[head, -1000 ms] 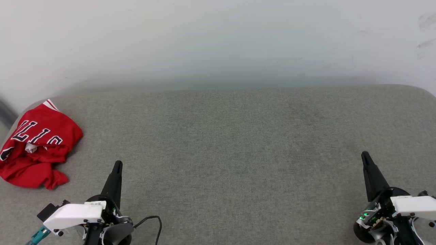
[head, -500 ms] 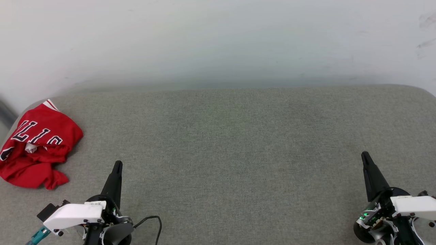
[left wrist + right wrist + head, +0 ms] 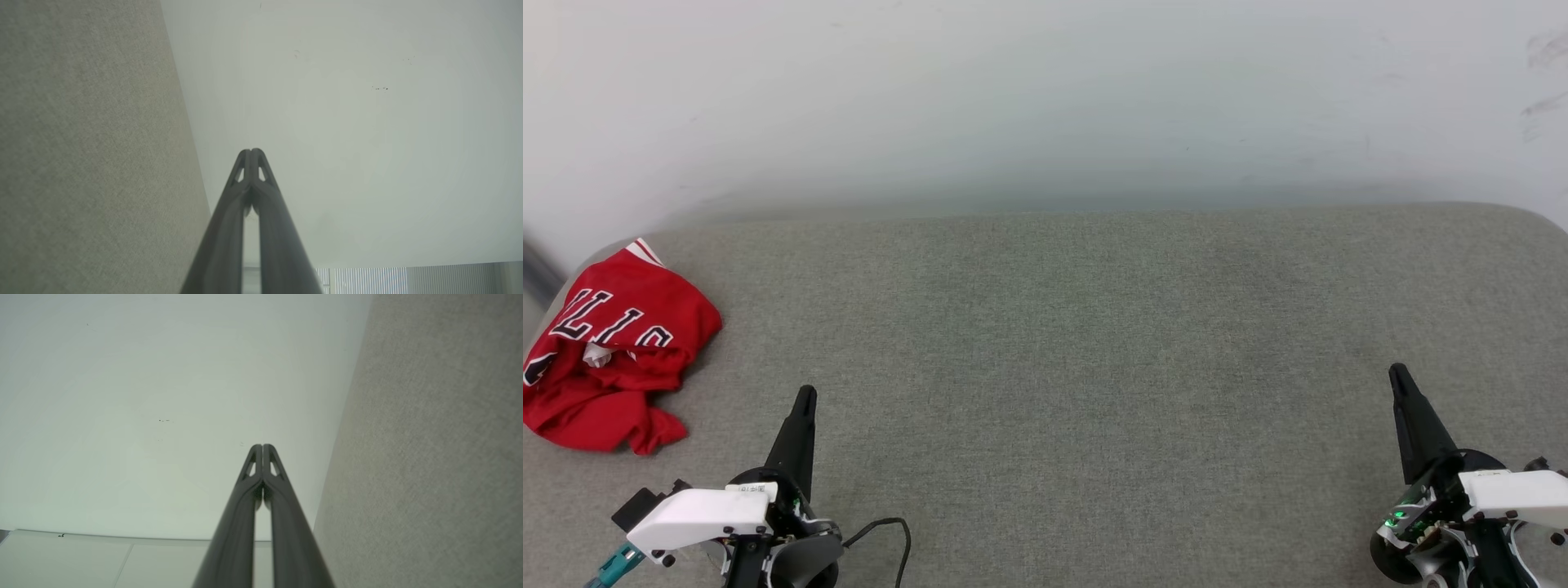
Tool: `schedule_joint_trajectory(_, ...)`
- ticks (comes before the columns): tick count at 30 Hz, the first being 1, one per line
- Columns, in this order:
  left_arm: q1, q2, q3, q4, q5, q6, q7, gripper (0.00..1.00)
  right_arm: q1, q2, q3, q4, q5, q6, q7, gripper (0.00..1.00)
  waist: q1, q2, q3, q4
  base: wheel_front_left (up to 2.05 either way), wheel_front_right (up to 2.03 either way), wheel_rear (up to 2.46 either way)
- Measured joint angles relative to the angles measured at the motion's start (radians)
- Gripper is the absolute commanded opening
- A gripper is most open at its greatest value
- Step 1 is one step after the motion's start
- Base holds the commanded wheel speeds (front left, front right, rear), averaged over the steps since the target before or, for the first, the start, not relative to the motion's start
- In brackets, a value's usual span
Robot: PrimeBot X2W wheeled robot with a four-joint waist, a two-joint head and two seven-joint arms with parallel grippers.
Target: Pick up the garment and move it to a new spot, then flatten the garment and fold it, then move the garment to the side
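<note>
The garment (image 3: 613, 359), a red jersey with black white-outlined letters, lies crumpled at the far left edge of the grey padded surface (image 3: 1078, 351). My left gripper (image 3: 805, 394) rests at the lower left, to the right of the garment and apart from it, shut and empty. At the lower right my right gripper (image 3: 1397, 372) is shut too, holding nothing. Both wrist views show the fingertips pressed together, left gripper (image 3: 251, 152) and right gripper (image 3: 262, 447), aimed at the pale wall.
A white wall (image 3: 1045, 98) rises behind the padded surface. A black cable (image 3: 886, 527) loops beside the left wrist. The surface's rounded corners lie at the far left and far right.
</note>
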Motion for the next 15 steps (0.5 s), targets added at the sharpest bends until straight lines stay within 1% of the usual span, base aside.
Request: schedule_joint_trajectory(15,0.000,0.000,0.000,0.000,0.000,0.000,0.000,0.00,0.000,0.000,0.000,0.000,0.000,0.000,0.000,0.00,0.0000,0.0000,0.000,0.000,0.00,0.00,0.00)
